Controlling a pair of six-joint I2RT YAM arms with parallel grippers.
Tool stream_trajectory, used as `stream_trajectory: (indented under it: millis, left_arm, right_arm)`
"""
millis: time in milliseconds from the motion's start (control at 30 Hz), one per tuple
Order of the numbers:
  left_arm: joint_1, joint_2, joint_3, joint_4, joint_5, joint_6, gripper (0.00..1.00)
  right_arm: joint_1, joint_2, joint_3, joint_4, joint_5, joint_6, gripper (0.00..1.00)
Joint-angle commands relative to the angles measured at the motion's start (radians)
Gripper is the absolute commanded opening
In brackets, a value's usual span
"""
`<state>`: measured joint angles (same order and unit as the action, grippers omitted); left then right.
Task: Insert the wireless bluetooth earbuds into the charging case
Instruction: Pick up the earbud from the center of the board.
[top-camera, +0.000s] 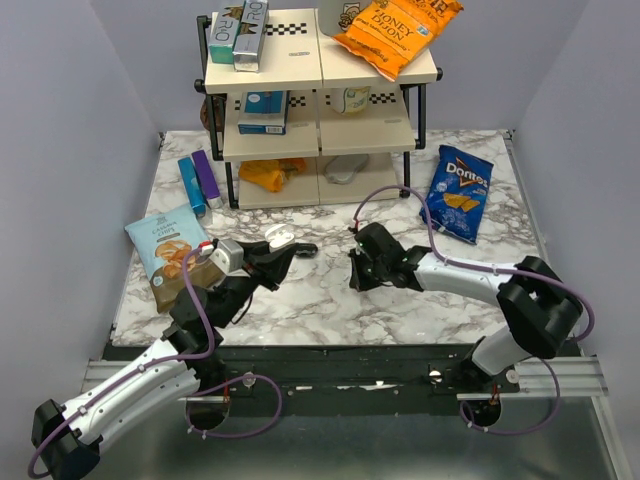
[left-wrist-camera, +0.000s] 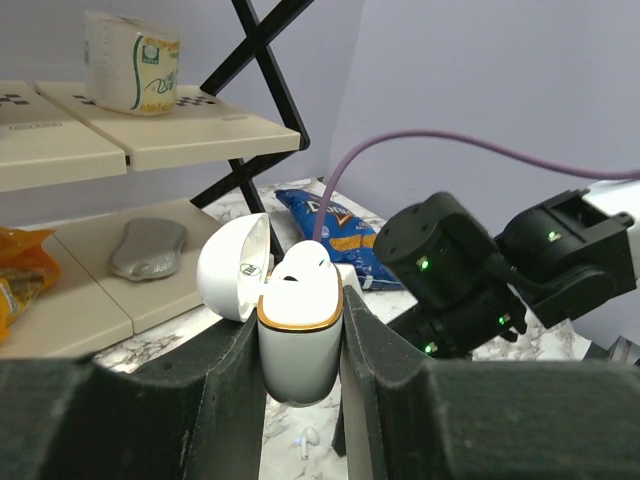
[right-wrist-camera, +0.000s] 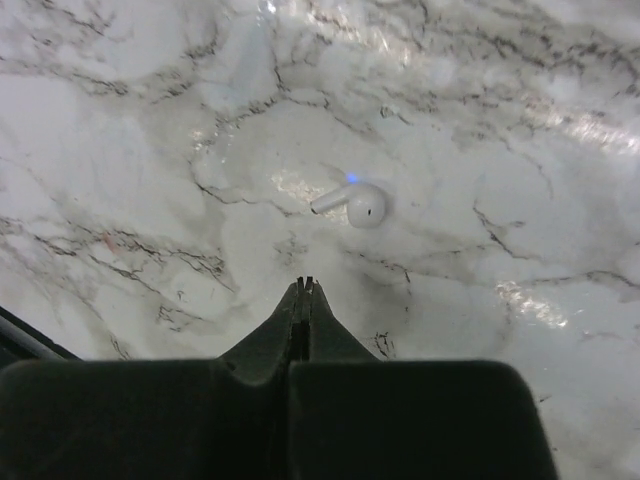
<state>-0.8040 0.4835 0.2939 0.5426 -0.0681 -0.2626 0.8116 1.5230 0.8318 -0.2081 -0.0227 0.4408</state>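
My left gripper (left-wrist-camera: 300, 322) is matte black. The charging case (left-wrist-camera: 298, 350) in it is glossy white with a gold band at the rim. My right gripper (right-wrist-camera: 304, 288) is also black. The earbud (right-wrist-camera: 352, 203) on the table (right-wrist-camera: 150, 120) is white with a small blue glow. The table is white marble with grey veining. Chip bag (top-camera: 459, 193): blue. Shelf (top-camera: 300, 72): cream boards, black frame, checkered edge strips. Cable (left-wrist-camera: 450, 146): purple.

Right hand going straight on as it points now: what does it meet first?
The right hand, shut, likely meets the marble table just short of the white earbud lying ahead; depth is unclear.
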Motion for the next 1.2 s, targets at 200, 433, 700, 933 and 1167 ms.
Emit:
stream_trajectory:
  millis: [200,433,700,933,1167]
  left_arm:
    - [0.002,0.012,0.001,0.010,-0.007,-0.017,0.00]
    - [0.002,0.007,0.001,-0.003,-0.010,-0.012,0.00]
    - [0.002,0.021,0.001,0.003,-0.007,-0.009,0.00]
    - [0.002,0.023,-0.002,0.007,-0.010,-0.007,0.00]
    - [0.002,0.024,-0.002,0.007,-0.009,-0.007,0.00]
  right_arm:
    - [-0.005,0.075,-0.007,0.073,0.045,0.075,0.01]
    - [-0.026,0.134,0.020,0.050,0.099,0.052,0.01]
    - [-0.038,0.164,0.059,0.019,0.162,-0.005,0.01]
    - [-0.042,0.180,0.090,0.004,0.204,-0.042,0.01]
    - [-0.043,0.171,0.107,-0.022,0.214,-0.073,0.01]
